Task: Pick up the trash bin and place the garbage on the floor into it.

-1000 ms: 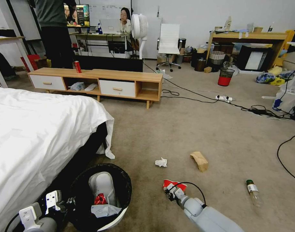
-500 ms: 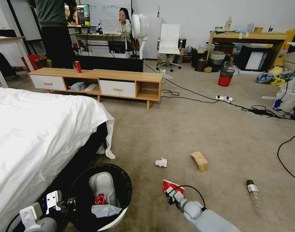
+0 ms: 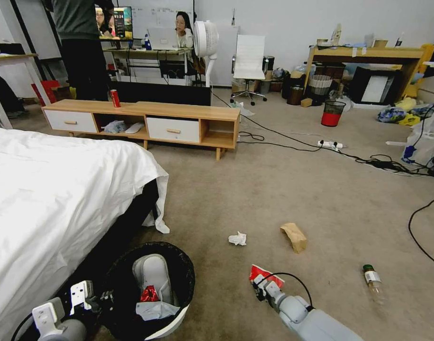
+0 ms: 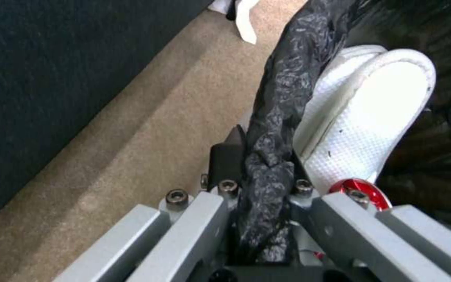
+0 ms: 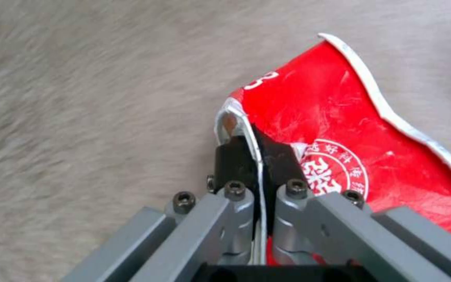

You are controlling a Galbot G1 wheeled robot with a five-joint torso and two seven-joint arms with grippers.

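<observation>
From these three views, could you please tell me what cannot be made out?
- Trash bin: its base and near wall are cut off by the head view's lower edge.
- Red-and-white wrapper: its far corner runs off the right wrist view; the right gripper covers its pinched edge.
- Crushed can: mostly behind the left gripper in the left wrist view.
- Bottle label: too small to read.
</observation>
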